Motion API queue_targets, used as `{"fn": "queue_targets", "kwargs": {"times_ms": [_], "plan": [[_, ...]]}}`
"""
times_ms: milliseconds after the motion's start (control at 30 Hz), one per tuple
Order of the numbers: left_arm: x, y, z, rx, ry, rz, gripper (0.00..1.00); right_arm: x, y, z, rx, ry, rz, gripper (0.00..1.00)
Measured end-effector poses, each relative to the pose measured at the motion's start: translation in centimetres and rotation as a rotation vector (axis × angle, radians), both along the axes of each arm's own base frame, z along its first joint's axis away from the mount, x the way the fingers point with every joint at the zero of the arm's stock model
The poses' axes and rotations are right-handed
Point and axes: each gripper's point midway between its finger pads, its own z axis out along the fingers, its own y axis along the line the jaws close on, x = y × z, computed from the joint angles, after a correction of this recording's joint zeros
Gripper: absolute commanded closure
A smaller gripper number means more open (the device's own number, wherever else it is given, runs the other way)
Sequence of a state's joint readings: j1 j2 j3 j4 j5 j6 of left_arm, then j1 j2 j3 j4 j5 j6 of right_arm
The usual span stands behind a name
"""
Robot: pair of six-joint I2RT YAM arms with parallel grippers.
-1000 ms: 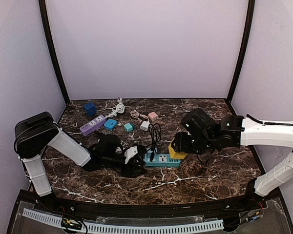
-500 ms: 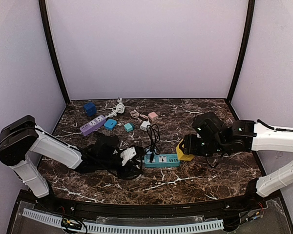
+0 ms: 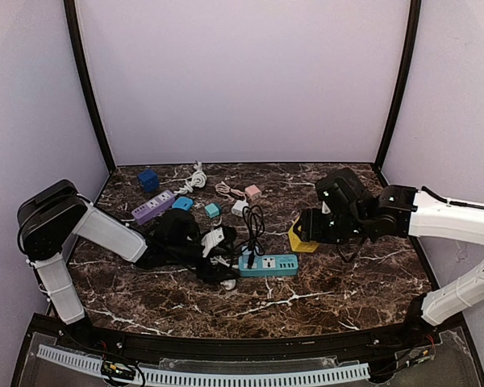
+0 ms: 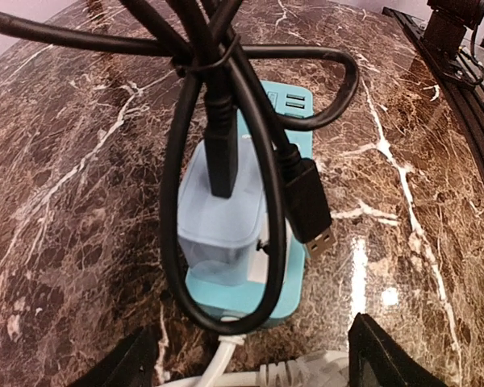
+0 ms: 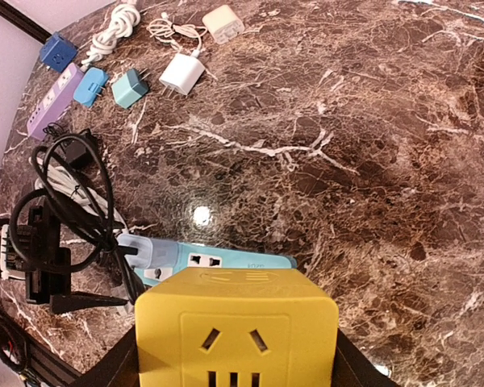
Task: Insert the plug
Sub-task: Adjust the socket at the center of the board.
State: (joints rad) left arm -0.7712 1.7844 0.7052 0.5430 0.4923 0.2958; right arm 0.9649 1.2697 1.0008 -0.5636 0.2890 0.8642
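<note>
My right gripper (image 3: 303, 235) is shut on a yellow cube socket (image 3: 299, 240), held just right of the teal power strip (image 3: 270, 264). In the right wrist view the cube (image 5: 235, 330) fills the gap between the fingers of my right gripper (image 5: 235, 359), with the strip (image 5: 226, 262) beyond it. My left gripper (image 3: 219, 256) is open at the strip's left end. In the left wrist view of my left gripper (image 4: 250, 367), a pale blue charger (image 4: 222, 218) sits plugged into the strip (image 4: 254, 302). A black cable loops over it, its USB plug (image 4: 310, 201) loose.
At the back left lie a purple power strip (image 3: 152, 207), a blue cube (image 3: 148, 179), a coiled white cable (image 3: 195, 176), two small teal adapters (image 3: 182, 205), a white adapter (image 3: 239, 207) and a pink one (image 3: 252, 192). A white cord (image 4: 306, 375) lies between my left fingers.
My right gripper has carried the yellow cube a little right and back, off the strip's right end. My left arm has shifted, its gripper staying at the strip's left end.
</note>
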Motion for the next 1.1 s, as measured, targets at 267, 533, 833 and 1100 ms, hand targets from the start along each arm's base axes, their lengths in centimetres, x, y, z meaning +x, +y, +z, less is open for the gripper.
{"fn": "queue_targets", "kwargs": {"times_ms": [267,533,833,1100], "plan": [[0.6,-1.7,-0.5,-0.029,0.035,-0.043,0.31,1.3,-0.4,-1.7,-0.045,0.037,0.024,1.0],[-0.2,-2.9,-0.4,-0.057,0.049,-0.082,0.46,1.2,0.3,-1.9,-0.042,0.048,0.07,1.0],[-3.3,-3.4,-0.9,-0.027,0.124,0.017,0.38,0.2,-0.6,-0.7,0.02,0.062,-0.021,1.0],[-5.7,-2.1,0.0,0.043,0.146,0.015,0.22,-3.5,1.1,-2.9,-0.009,0.139,-0.047,1.0]]}}
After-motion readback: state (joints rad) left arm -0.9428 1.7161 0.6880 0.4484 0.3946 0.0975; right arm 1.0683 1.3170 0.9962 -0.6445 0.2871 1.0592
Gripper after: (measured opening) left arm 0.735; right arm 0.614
